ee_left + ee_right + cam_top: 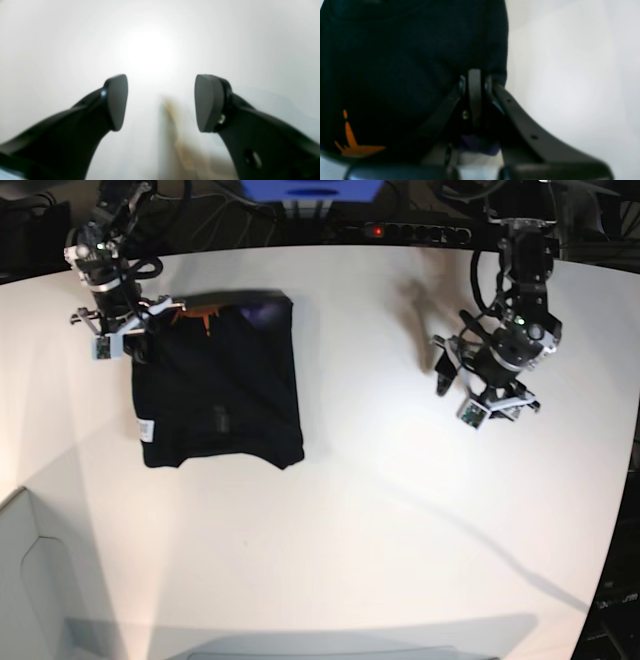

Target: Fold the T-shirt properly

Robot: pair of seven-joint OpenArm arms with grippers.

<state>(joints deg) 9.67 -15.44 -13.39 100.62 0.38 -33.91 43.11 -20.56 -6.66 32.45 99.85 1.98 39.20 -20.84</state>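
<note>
The black T-shirt (220, 390) lies folded into a rough rectangle on the left part of the white table (380, 510). Its orange label (205, 315) shows at the far edge and a small white tag (146, 428) at its left edge. My right gripper (120, 340) is at the shirt's far left corner. In the right wrist view its jaws (475, 75) are pressed together at the edge of the T-shirt (395, 62), beside the orange label (352, 142). My left gripper (490, 405) hovers over bare table on the right; its fingers (117, 102) stand apart around nothing.
A power strip (410, 230) and cables run along the table's far edge. A white box-like surface (30, 580) sits at the lower left corner. The table's curved edge (625, 480) falls away on the right.
</note>
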